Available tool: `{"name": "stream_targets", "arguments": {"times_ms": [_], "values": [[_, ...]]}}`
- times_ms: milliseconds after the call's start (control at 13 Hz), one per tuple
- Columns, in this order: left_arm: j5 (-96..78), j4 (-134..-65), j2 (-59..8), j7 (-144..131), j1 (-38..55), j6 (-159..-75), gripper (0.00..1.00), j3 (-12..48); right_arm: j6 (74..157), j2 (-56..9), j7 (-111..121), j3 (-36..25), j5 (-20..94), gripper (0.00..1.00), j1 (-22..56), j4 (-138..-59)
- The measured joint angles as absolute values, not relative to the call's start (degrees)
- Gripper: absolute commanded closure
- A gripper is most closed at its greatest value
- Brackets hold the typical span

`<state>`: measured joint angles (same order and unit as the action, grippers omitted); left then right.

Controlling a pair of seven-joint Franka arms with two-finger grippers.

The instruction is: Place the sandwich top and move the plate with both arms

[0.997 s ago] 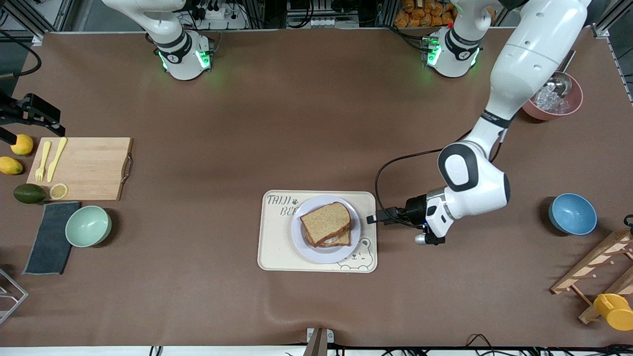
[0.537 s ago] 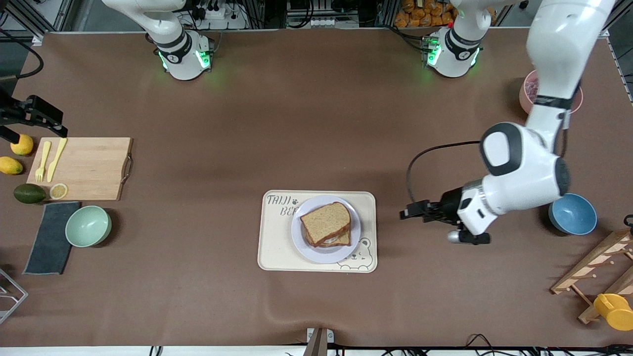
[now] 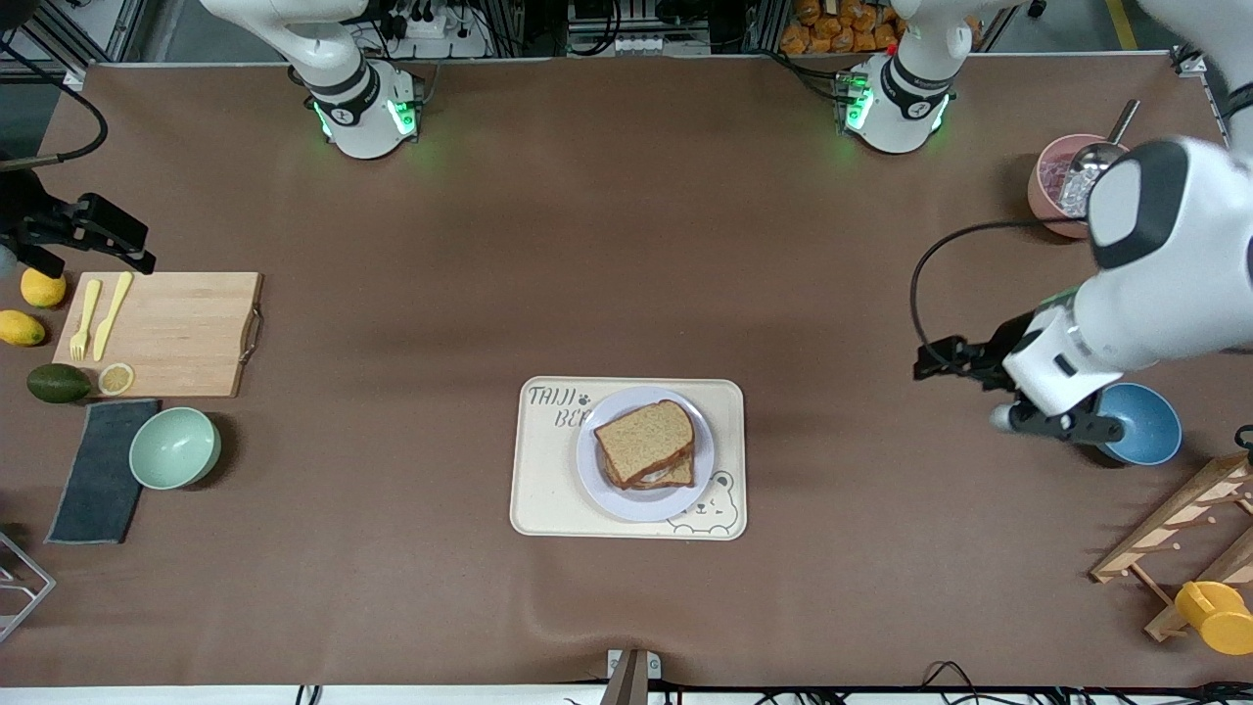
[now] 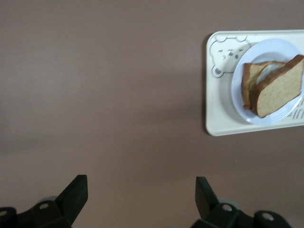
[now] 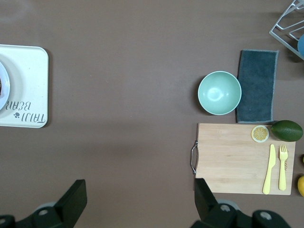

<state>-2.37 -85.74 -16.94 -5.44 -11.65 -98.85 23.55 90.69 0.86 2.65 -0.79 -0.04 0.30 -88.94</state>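
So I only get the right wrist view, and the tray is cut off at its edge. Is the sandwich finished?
Observer: Yes, the sandwich top lies on the lower slice, on the plate on the tray.
Visitor: Where's the other arm?
Observer: The left hand, open and empty, is over bare table toward the left arm's end, apart from the tray.
Visitor: And mine?
Observer: The right hand, open, hangs by the cutting board, near a lemon.
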Motion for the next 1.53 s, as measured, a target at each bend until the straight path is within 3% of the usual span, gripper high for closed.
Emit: {"name": "stream_targets", "arguments": {"times_ms": [307, 613, 1150, 1534], "values": [[-0.7, -85.0, -9.5, -6.1, -14.3, -91.2, 0.0, 23.4, 90.4, 0.9, 2.6, -0.9, -0.1, 0.0, 0.3, -88.9], [-0.1, -82.1, -6.9, -6.1, -15.5, -84.0, 0.0, 23.3, 90.1, 0.9, 2.6, -0.9, -0.1, 0.0, 0.3, -88.9], [1.1, -80.3, -3.7, -6.1, -16.3, -81.4, 0.0, 22.7, 89.9, 0.9, 2.6, -1.0, -0.1, 0.0, 0.3, -88.9], [1.1, -84.0, -1.1, -6.3, -2.4, -82.3, 0.0, 7.0, 89.6, 0.9, 2.6, -1.0, -0.1, 0.0, 0.3, -88.9]]}}
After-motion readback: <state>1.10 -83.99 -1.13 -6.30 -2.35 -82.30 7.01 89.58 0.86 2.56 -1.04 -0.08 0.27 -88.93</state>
